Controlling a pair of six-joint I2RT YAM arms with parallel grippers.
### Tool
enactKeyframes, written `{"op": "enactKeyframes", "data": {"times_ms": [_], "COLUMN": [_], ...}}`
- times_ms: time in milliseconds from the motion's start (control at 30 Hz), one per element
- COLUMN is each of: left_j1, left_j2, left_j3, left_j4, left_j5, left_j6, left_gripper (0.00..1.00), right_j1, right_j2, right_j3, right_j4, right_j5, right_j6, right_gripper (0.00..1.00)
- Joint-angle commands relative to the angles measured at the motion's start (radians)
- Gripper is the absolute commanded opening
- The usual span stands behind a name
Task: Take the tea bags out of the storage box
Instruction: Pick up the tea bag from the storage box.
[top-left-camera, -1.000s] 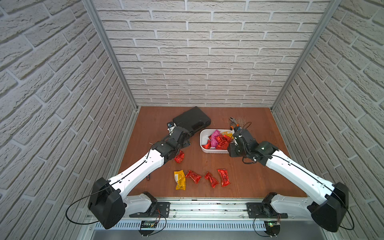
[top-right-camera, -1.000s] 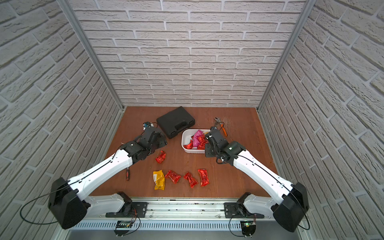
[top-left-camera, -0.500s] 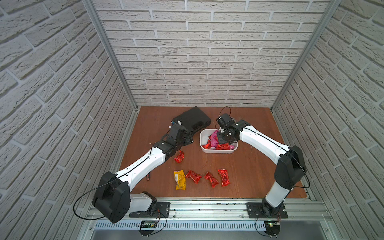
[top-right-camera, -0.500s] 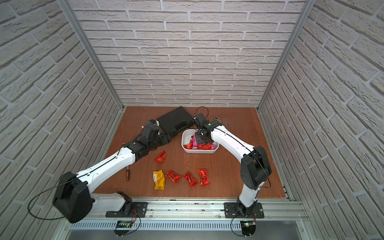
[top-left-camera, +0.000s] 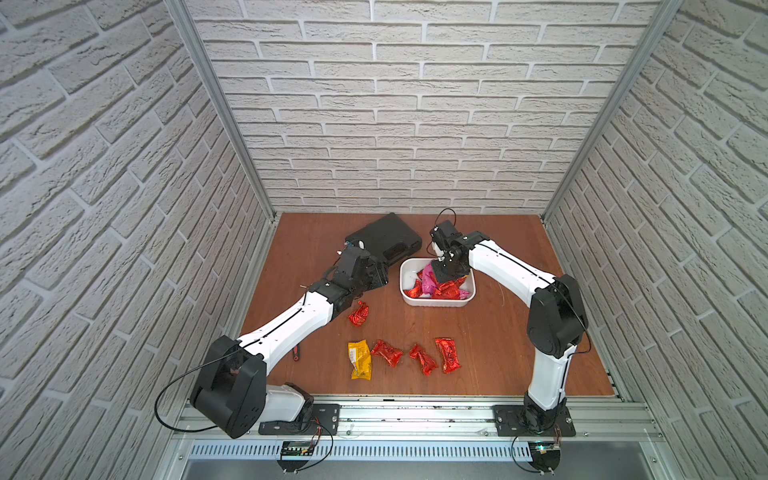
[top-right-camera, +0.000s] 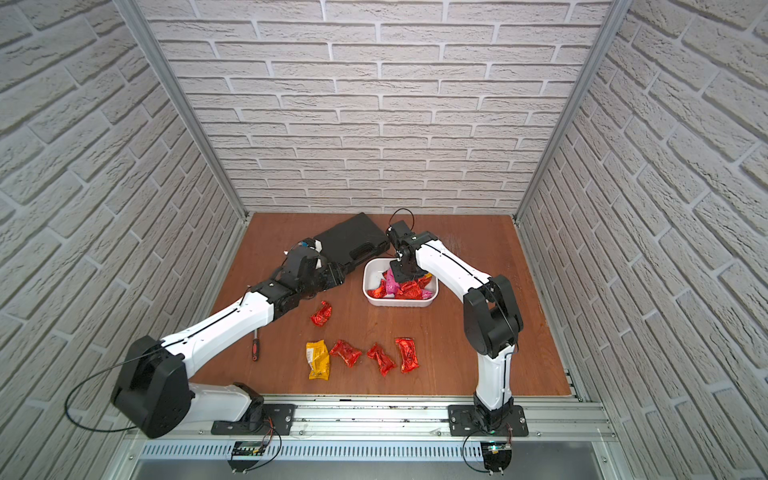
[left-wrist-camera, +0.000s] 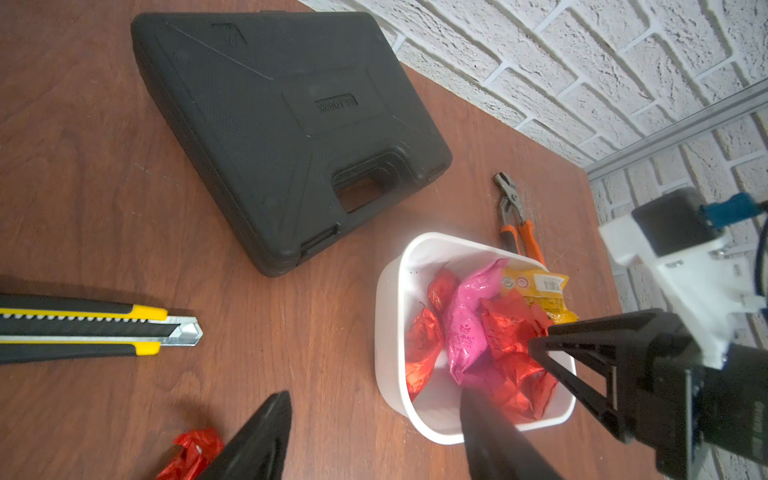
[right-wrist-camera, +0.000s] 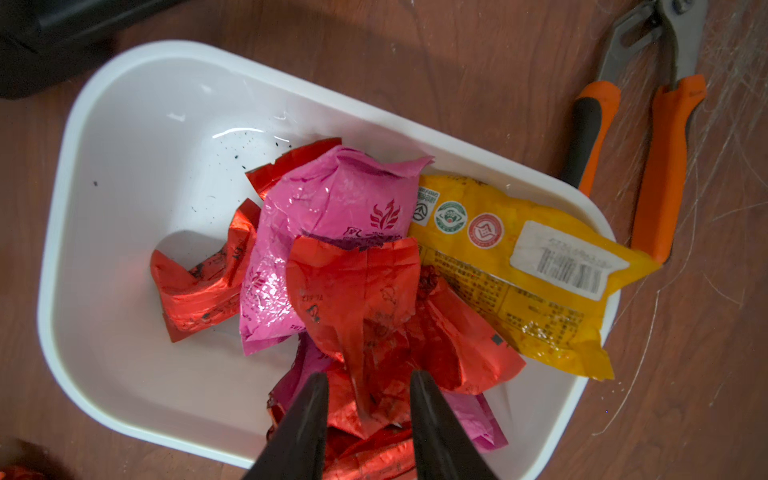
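1. Right tool (right-wrist-camera: 369, 376) is down inside the storage box (right-wrist-camera: 145, 145), over the heap of tea bags (top-left-camera: 440, 286). Its fingers are a narrow gap apart, one on each side of a crumpled red tea bag (right-wrist-camera: 353, 291). Can't tell whether they actually clamp it or only straddle it.
2. Key relation: the red tea bag sits directly between and ahead of the right tool's fingertips, on top of the heap. Its long axis looks to run out ahead of the tool, across the closing direction, so the squeeze lands on the narrow crimped end. Good orientation, my read.
3. Neighbours: a pink bag (right-wrist-camera: 324, 208) just past the fingertips, a yellow bag (right-wrist-camera: 519, 266) off to one side against the box wall, and more red underneath. Risk: foil snags and a neighbour rides along on the lift.
4. Left tool (left-wrist-camera: 374, 395): fingers wide apart, nothing between them, just outside the box wall. Right arm is plainly the nearer one for this pick.
5. Progress: five bags lie out on the table (top-left-camera: 498, 332), e.g. a loose red bag (top-left-camera: 358, 313) by the left arm and a loose yellow bag (top-left-camera: 360, 359). The box is far from cleared.
6. Next, I'd say: confirm the pinch, lift clear of the rim, carry to the table.
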Motion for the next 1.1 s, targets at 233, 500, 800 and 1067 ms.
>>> {"op": "enactKeyframes", "data": {"times_ms": [233, 500, 800, 1067], "left_j1": [0.028, 0.037, 0.038, 0.037], "left_j2": [-0.021, -0.057, -0.074, -0.107], "left_j3": [-0.016, -0.03, -0.039, -0.077], "left_j4": [-0.001, -0.024, -0.027, -0.014], "left_j5": [-0.001, -0.028, -0.045, -0.093], "left_j6": [-0.018, -0.021, -0.031, -0.073], "left_gripper": [0.68, 0.68, 0.67, 0.67], "right_j1": [-0.008, -0.009, -0.01, -0.008], "right_j2": [0.016, 0.033, -0.008, -0.172], "right_j3": [0.034, 0.017, 0.008, -0.032], "right_j4": [0.007, 0.018, 0.026, 0.067], "right_j5": [0.004, -0.005, -0.051, -0.076], "right_j6": [-0.065, -0.074, -0.079, -0.069], "right_gripper": [0.25, 0.27, 0.02, 0.02]}}
